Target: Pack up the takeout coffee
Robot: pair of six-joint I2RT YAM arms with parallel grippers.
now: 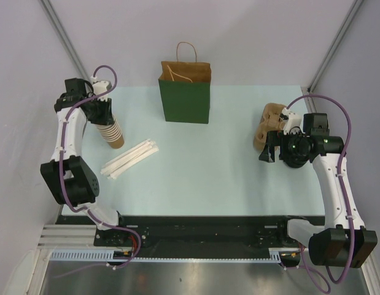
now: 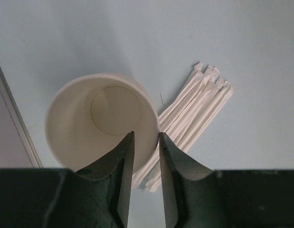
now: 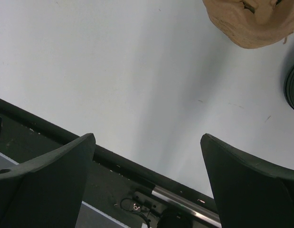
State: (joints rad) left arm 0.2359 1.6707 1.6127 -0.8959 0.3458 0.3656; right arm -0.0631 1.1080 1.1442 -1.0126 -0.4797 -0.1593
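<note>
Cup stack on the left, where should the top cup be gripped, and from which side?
Probably best to pinch the rim wall of the top cup from above, one finger inside and one outside. The cup stack stands upright, mouth open, no lid, and the nested sides leave little to grab. The left gripper is placed that way at the rim.

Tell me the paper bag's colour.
Paper bag: dark green outside, brown handles; best in top external view.
</note>
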